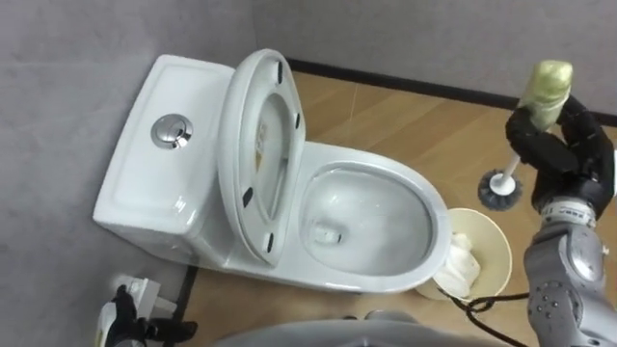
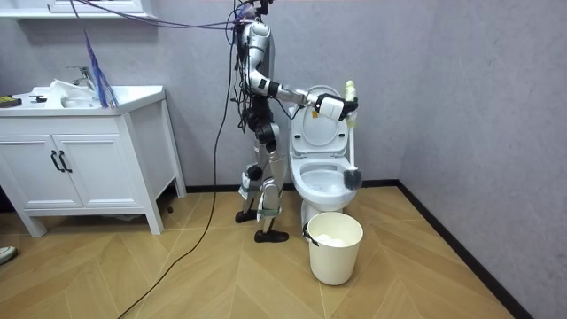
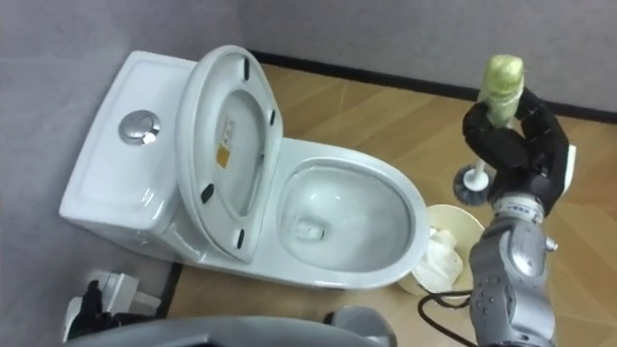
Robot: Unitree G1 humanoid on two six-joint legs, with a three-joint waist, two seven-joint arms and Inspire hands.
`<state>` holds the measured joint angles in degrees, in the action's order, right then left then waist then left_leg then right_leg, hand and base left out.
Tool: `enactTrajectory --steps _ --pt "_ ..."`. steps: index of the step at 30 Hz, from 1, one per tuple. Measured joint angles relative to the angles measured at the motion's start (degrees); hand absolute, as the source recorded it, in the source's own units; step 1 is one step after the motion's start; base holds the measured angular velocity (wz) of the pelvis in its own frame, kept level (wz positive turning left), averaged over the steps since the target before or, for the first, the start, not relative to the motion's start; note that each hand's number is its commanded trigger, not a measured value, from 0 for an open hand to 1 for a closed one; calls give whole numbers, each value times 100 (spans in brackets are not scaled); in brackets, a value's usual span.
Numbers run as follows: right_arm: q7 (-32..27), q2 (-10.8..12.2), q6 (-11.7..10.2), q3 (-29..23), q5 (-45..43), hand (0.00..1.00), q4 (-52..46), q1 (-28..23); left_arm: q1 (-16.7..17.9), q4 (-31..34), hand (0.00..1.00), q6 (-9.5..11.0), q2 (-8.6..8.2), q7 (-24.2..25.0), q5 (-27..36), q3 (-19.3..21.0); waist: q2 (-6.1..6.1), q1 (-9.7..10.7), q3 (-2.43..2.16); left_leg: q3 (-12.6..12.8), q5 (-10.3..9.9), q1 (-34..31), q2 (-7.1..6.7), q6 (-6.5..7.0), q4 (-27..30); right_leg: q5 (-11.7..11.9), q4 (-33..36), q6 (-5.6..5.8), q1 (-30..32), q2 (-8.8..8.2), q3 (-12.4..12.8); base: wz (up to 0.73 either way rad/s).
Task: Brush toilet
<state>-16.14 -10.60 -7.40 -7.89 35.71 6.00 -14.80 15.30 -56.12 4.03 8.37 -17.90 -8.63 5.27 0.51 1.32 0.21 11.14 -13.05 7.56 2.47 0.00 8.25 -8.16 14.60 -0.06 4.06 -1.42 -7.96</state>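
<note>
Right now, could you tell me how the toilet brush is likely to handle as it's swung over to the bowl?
The toilet brush is probably stiff: its thin shaft runs straight down from the right hand. It looks light, though head-heavy, so it may swing. The smooth pale grip might slip within the curled fingers.

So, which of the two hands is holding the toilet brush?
The right hand, raised beside the toilet bowl, fingers curled round the pale handle of the brush. The left hand hangs low near the tank, away from it.
</note>
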Motion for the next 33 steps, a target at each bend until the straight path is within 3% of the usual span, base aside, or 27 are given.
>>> enactTrajectory --steps 5,6,11,18,20,33 --pt "-20 1 0 4 25 100 419 38 -32 -119 0 -4 27 22 -109 -2 -28 0 -10 19 0 -7 11 0 2 20 -38 -4 4 20 0 -4" --pt "-32 1 0 12 25 0 509 47 -32 -125 0 -19 33 23 -110 -45 -46 0 -15 30 0 -1 17 0 2 36 -65 -6 -1 31 8 0" --pt "-76 1 0 112 27 0 552 76 -34 -120 0 -42 65 76 -114 -208 -123 -3 -1 35 0 -19 34 0 1 66 -88 -16 -4 48 2 0" --pt "-86 -5 -10 106 110 0 549 191 -28 -129 0 -41 77 78 -112 -209 -85 10 20 36 -45 -33 50 -32 -2 66 -94 -19 17 69 5 2" --pt "-97 -12 -10 102 223 0 549 226 -17 -129 0 -41 105 78 -111 -209 -99 10 17 35 -127 -30 95 -35 -6 70 -69 -25 22 113 1 2" --pt "-311 -11 -144 106 535 0 528 341 127 -123 0 -39 137 108 -109 -209 -158 -25 -40 74 -125 19 124 -36 -43 125 -95 -43 -5 148 -1 -1"
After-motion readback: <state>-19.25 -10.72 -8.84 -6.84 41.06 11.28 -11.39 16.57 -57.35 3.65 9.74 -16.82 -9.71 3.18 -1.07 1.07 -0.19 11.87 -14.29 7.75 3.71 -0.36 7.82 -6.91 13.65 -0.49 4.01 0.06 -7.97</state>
